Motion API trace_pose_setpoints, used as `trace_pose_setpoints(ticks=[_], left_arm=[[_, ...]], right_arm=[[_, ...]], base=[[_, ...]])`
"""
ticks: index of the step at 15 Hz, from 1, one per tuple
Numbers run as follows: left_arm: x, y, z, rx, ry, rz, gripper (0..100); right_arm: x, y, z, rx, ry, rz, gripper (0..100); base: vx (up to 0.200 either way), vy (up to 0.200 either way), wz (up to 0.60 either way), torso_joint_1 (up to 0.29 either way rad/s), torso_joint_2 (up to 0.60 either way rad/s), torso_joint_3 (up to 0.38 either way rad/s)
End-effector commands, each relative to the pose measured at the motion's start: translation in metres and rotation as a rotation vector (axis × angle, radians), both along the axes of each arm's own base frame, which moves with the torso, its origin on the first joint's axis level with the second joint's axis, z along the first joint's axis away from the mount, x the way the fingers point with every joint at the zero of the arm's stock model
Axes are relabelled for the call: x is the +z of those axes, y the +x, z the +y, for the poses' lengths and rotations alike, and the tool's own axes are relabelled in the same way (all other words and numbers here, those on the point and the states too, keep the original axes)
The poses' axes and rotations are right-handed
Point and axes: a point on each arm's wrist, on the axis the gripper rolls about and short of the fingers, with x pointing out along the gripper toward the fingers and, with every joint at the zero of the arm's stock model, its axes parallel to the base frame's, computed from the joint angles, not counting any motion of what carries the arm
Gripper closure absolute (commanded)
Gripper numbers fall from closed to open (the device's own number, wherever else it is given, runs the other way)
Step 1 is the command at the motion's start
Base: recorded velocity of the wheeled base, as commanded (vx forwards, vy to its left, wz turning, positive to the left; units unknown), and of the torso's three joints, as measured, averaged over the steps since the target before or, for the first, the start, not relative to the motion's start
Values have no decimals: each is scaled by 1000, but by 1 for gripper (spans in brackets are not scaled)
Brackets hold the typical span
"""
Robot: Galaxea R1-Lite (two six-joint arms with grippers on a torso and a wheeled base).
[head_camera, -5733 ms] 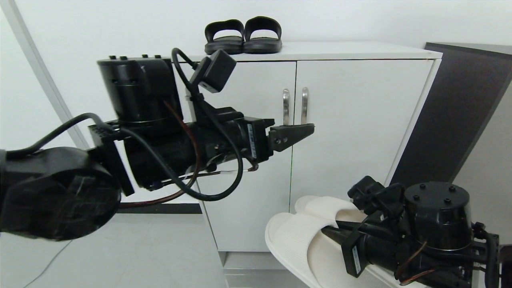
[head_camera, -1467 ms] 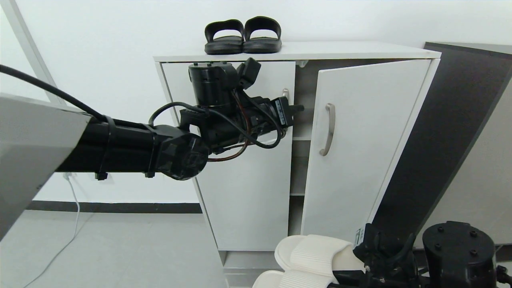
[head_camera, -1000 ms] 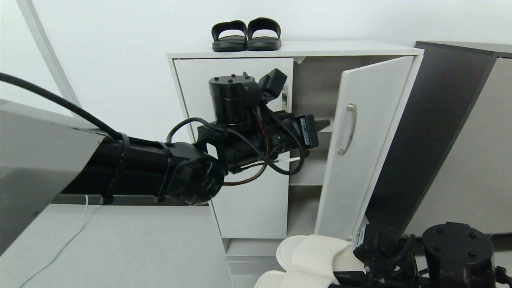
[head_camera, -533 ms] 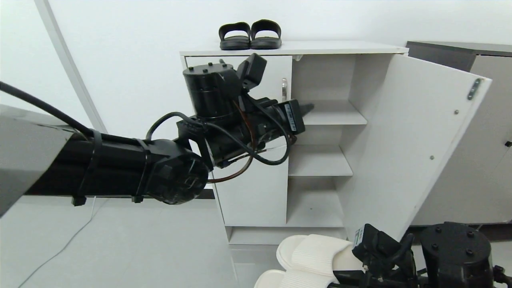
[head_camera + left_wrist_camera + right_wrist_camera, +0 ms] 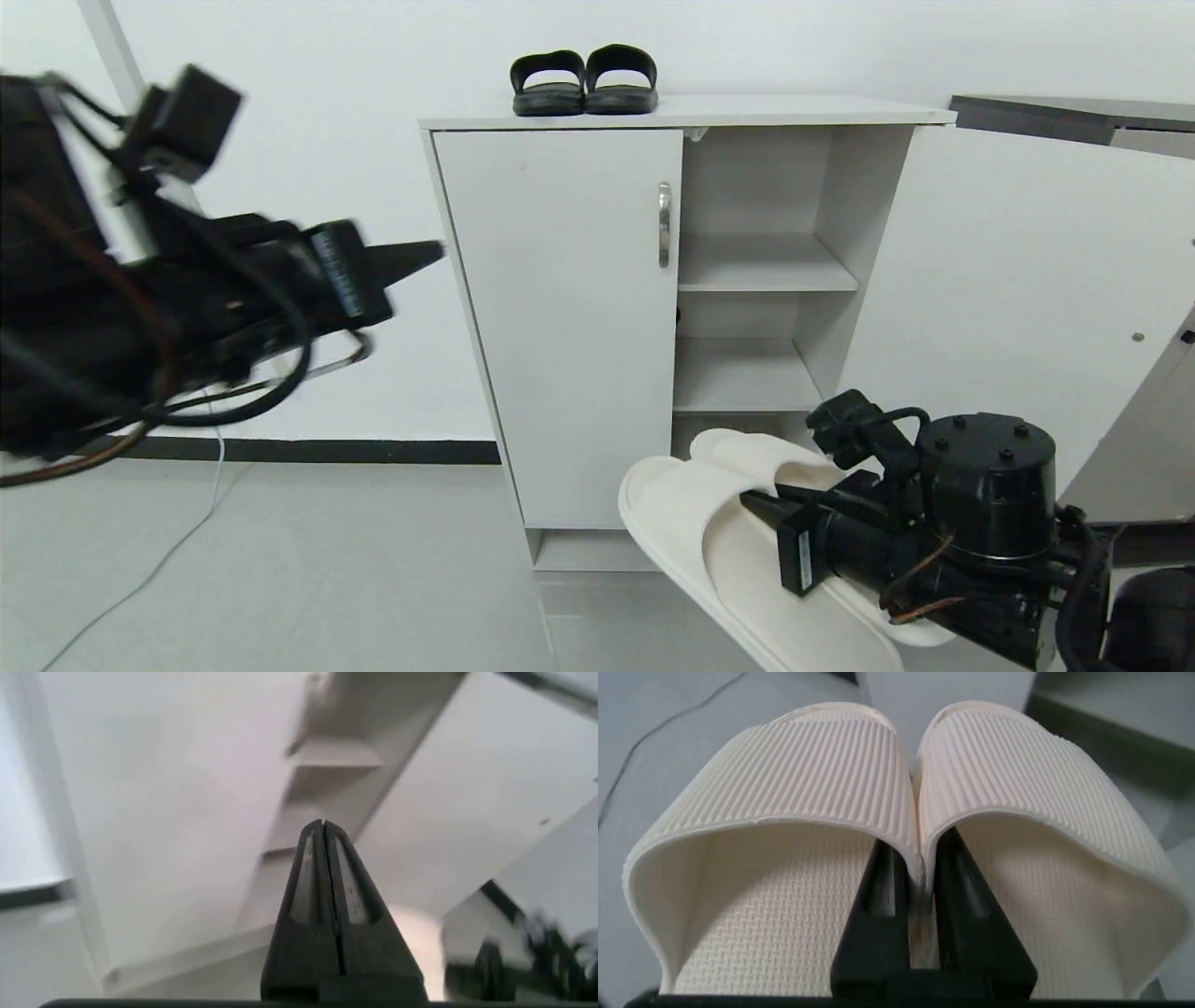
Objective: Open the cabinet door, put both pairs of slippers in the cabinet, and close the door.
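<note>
We start with what we can't quite read: the left arm is a dark smear, but the left gripper [image 5: 422, 253] pokes out sharp enough, its tip right at the cabinet's left edge. The left wrist view settles it: left gripper [image 5: 323, 838], fingers pressed flat together, nothing between them.

Low down in front of the cabinet, the right gripper [image 5: 761, 509] is clamped on the white slippers [image 5: 695, 523]. In close, the right gripper [image 5: 918, 885] has one finger inside each slipper, pinching the two inner strap walls together. The white slippers [image 5: 813, 775] are ribbed on top and waffle-textured on the footbed. Their heels stick out below the gripper, and the pair blocks our look at the cabinet's bottom compartment.

The right door [image 5: 1008, 308] is swung wide, its far edge cut off by the frame. Two bare white shelves [image 5: 766, 271] show inside. The left door [image 5: 560, 317] sits flush, with a metal bar handle [image 5: 664, 224].

The black slippers [image 5: 583, 79] sit side by side up top, toward the left end. A thin cable [image 5: 177, 546] trails over the grey floor [image 5: 327, 569].
</note>
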Motion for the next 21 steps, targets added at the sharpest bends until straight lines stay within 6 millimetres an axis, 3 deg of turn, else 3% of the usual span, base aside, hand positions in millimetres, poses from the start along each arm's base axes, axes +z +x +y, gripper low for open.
trace_pose_setpoints(ticks=[1, 3, 4, 5, 9, 12, 14, 16, 21], left_arm=[[-52, -142, 76, 319, 42, -23, 100], [-78, -187, 88, 490, 50, -2, 100], [-85, -196, 90, 519, 53, 2, 100], [-113, -217, 93, 569, 73, 32, 100], [-193, -223, 94, 777, 216, 120, 100], [-202, -226, 93, 794, 224, 20, 100], [-207, -219, 88, 608, 233, -82, 100], [-211, -218, 85, 458, 251, -72, 100], [-211, -218, 85, 454, 241, -73, 100]], right_arm=[[0, 11, 6, -38, 2, -10, 100], [0, 18, 9, -99, -7, -25, 100], [-1, 20, 10, -119, -12, -27, 100], [-3, 27, 14, -180, -25, -39, 100], [-5, 29, 12, -199, -35, -38, 100], [-11, 30, 14, -197, -49, -25, 100], [-14, 30, 15, -195, -53, -21, 100], [-14, 28, 16, -187, -54, -20, 100], [-16, 32, 24, -194, -33, -49, 100]], base=[[0, 0, 0, 0, 0, 0], [0, 0, 0, 0, 0, 0], [0, 0, 0, 0, 0, 0], [0, 0, 0, 0, 0, 0], [0, 0, 0, 0, 0, 0], [0, 0, 0, 0, 0, 0], [0, 0, 0, 0, 0, 0], [0, 0, 0, 0, 0, 0], [0, 0, 0, 0, 0, 0]])
